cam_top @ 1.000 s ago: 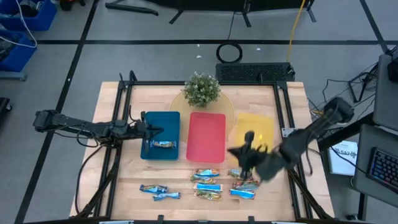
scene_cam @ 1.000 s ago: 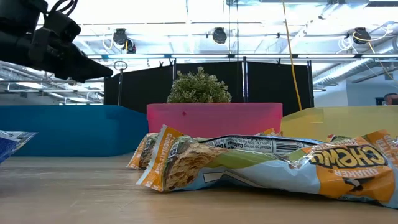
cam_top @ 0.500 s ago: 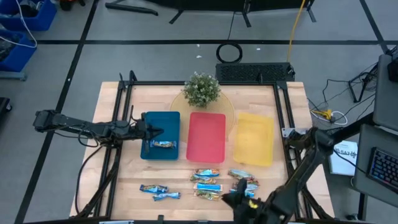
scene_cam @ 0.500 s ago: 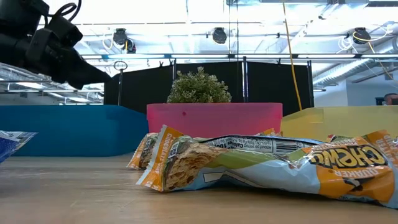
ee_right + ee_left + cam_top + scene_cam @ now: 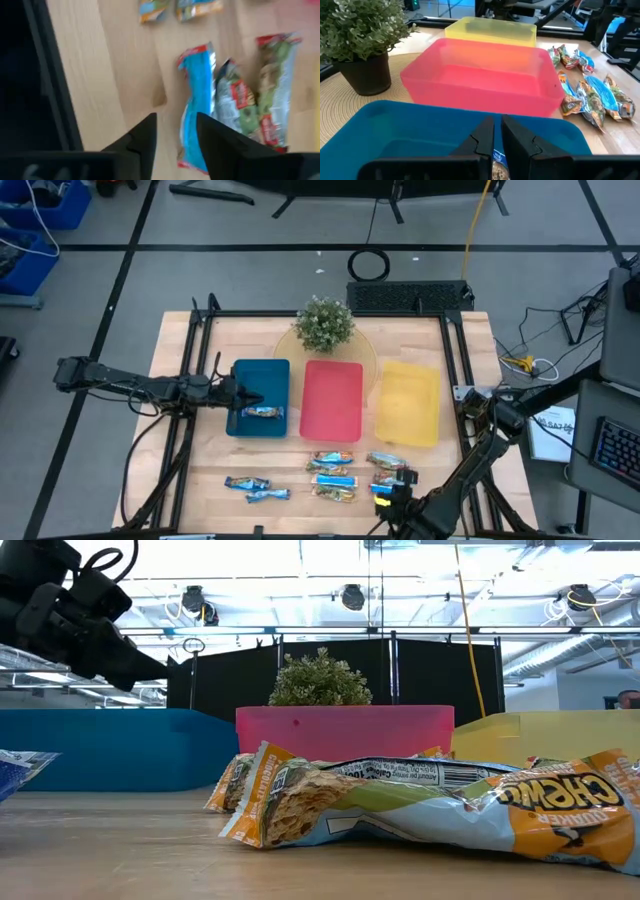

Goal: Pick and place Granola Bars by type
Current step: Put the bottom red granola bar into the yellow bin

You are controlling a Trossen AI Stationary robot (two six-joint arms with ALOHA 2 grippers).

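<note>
We count ten Granola Bars (image 5: 335, 476), one in the blue tray (image 5: 257, 397); left hand (image 5: 243, 396) narrow there, right hand (image 5: 398, 502) parted at six o'clock.

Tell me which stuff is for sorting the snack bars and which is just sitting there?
For the job:
- small shiny-wrapped granola bars
- flat blue plastic tray, one bar inside
- flat red plastic tray
- flat yellow plastic tray

Just sitting there:
- small green potted plant
- round woven mat

We are counting three trays on the table (image 5: 180, 430): one blue tray (image 5: 259, 380), one red tray (image 5: 332, 400) and one yellow tray (image 5: 408, 402). We are seeing one potted plant (image 5: 324, 323) and roughly ten granola bars (image 5: 333, 480) (one lying in the blue tray, two off apart, the rest clustered)
</note>
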